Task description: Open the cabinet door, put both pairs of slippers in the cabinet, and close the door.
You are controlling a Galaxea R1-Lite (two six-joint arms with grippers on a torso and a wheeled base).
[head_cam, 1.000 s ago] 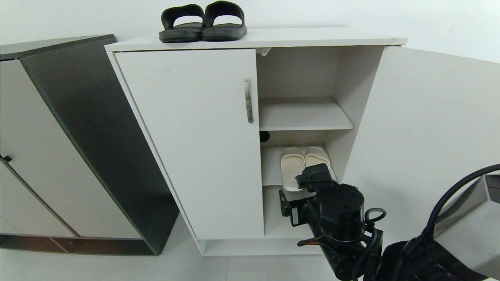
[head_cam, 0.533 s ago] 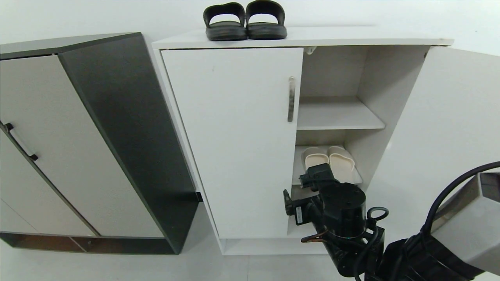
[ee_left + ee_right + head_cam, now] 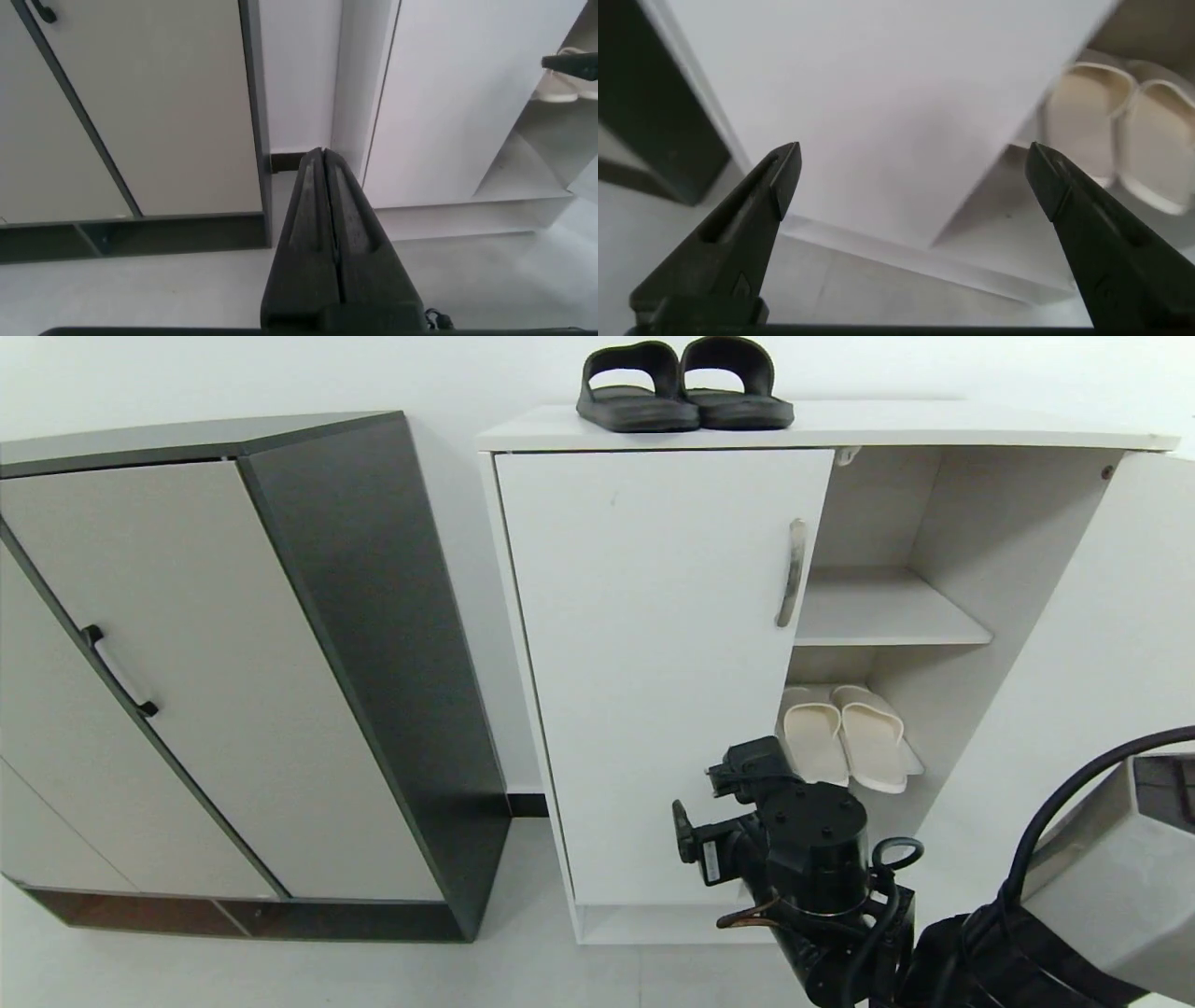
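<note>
Across the last second the whole head view slides sideways, so the camera has turned. The white cabinet now sits toward the right of the picture, and more of the grey cabinet beside it has come into view; neither piece of furniture has itself moved. Measured against the white cabinet, the right gripper has come away from the open right half. It now hangs low in front of the cabinet's closed left door, fingers spread wide with nothing between them. The cream slippers lie side by side on the lower shelf inside the cabinet, clear of the gripper, so that pair looks delivered. The black slippers sit together on top of the cabinet, above the closed door, untouched. The cabinet's right door stands swung wide open. The left gripper points nearly level toward the gap at the white cabinet's left side, its fingers pressed together on nothing. By this reading the task is about half done, and the turn probably sets up a reach for the black pair. That pair would then go into the cabinet, perhaps on the upper shelf, before the right door is closed.
</note>
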